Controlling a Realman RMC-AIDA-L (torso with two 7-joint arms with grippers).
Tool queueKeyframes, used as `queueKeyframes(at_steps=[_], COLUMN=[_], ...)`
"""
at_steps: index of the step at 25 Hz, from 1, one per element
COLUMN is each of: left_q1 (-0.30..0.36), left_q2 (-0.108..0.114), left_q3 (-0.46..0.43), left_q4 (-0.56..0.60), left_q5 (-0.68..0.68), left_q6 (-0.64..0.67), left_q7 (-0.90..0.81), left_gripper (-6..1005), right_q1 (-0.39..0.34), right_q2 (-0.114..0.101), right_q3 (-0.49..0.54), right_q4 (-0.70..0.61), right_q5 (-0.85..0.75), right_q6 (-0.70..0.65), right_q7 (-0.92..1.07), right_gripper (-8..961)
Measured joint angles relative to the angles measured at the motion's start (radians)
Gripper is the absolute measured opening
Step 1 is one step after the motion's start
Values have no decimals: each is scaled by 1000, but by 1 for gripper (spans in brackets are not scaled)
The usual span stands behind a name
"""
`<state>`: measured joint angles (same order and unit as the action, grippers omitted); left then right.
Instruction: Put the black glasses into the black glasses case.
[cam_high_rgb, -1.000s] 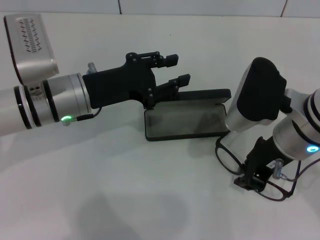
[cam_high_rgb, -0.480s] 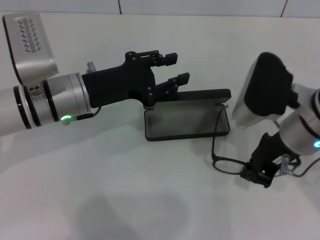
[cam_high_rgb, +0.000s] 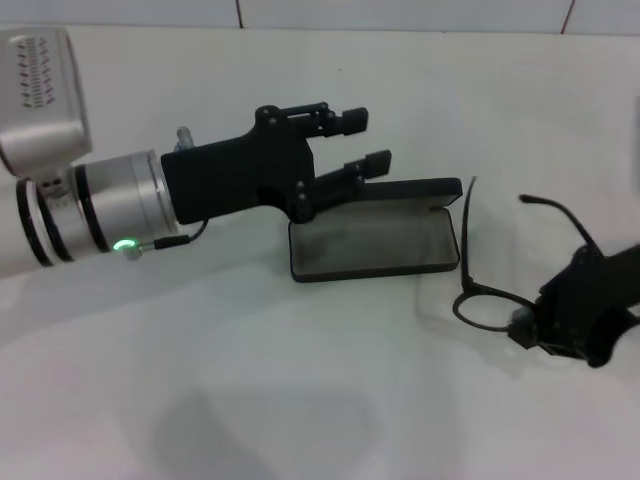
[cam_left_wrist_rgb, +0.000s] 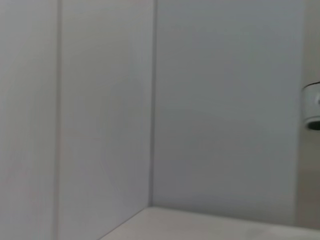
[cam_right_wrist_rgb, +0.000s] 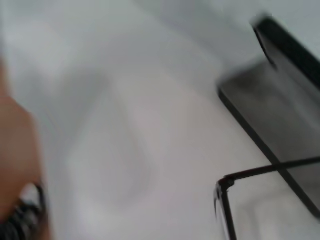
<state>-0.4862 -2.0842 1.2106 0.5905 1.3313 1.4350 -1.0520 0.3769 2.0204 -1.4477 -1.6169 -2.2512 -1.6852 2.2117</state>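
Note:
The black glasses case (cam_high_rgb: 372, 245) lies open on the white table, grey lining up, with its lid raised at the back. It also shows in the right wrist view (cam_right_wrist_rgb: 280, 95). My left gripper (cam_high_rgb: 365, 140) is open and hovers at the case's back left corner, by the lid. My right gripper (cam_high_rgb: 528, 333) is shut on the black glasses (cam_high_rgb: 482, 292) at the bridge, to the right of the case. The glasses are tilted, with both temple arms pointing up. One corner of the glasses shows in the right wrist view (cam_right_wrist_rgb: 250, 175).
The white table (cam_high_rgb: 250, 380) stretches in front of the case. A tiled wall (cam_high_rgb: 400, 12) runs along the back edge. The left wrist view shows the wall panels (cam_left_wrist_rgb: 100, 100).
My right arm has turned its wrist and moved right, lifting the glasses off the table so that the temple arms stand up. My left gripper has shifted slightly right.

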Motion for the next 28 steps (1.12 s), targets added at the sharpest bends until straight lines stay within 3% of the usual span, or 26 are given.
queueKeyframes(at_steps=[3, 8, 12, 16, 22, 28], left_q1=[1, -5, -8, -28, -113, -158], left_q2=[-1, 0, -3, -5, -7, -7], left_q3=[-7, -8, -3, 4, 8, 43], left_q4=[0, -1, -2, -14, -87, -89], left_q5=[-2, -4, -5, -5, -5, -3], left_q6=[67, 162, 181, 201, 234, 262], left_q7=[-5, -11, -9, -9, -11, -45], left_gripper=[501, 501, 501, 501, 500, 501], right_q1=[-62, -97, -67, -15, -3, 7], right_q2=[1, -1, -3, -6, 3, 3], right_q3=[88, 214, 332, 367, 347, 345], right_q4=[65, 339, 604, 766, 815, 826], right_q5=[141, 386, 516, 542, 550, 565], right_q6=[-2, 7, -31, -61, -55, -46], right_q7=[-221, -612, -890, -1032, -1159, -1205], right_gripper=[107, 107, 107, 107, 107, 107])
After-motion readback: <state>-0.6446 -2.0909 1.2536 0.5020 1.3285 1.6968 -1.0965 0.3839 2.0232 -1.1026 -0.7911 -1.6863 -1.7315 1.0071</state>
